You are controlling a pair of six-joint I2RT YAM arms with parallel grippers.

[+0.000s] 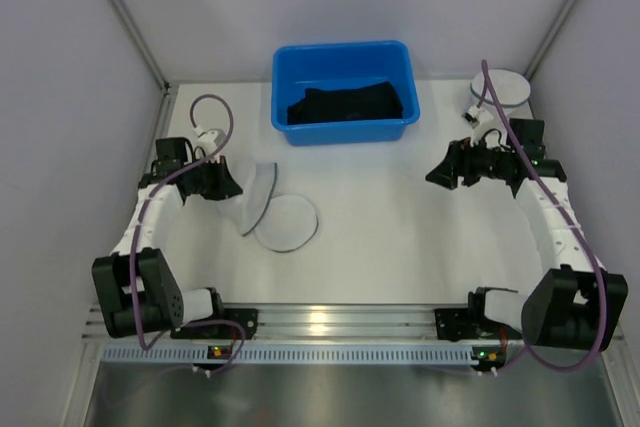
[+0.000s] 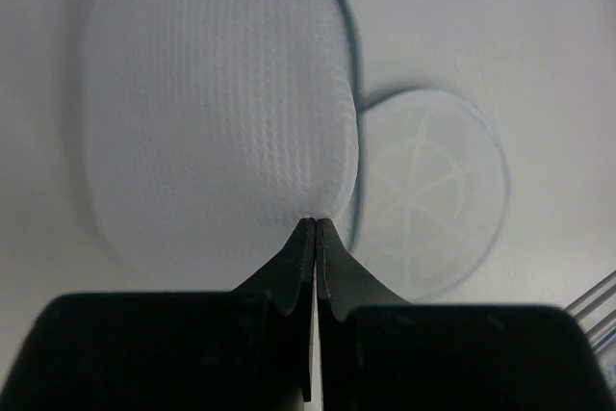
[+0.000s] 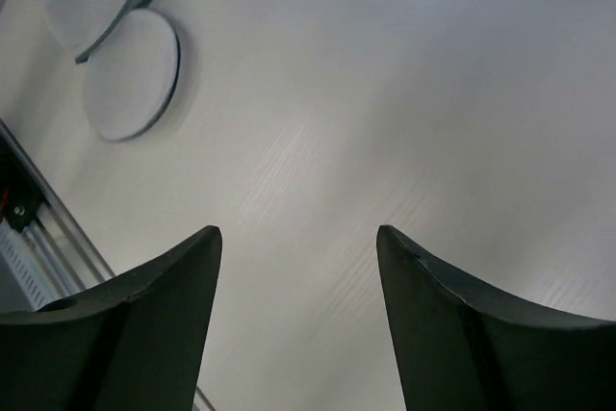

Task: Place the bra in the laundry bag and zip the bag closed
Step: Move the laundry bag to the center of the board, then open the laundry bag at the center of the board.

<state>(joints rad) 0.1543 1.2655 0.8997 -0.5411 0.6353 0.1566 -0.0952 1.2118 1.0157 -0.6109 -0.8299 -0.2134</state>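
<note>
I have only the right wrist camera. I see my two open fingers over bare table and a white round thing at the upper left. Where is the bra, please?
Observer: The bra lies inside the blue bin, at the back middle of the table.
Operator: Does the left gripper hold something?
Observer: Yes. The left gripper is shut on the edge of the white mesh laundry bag, with one round side raised off the table.
Operator: Is there something behind my arm?
Observer: A white round object sits in the back right corner, behind the right gripper.
</note>
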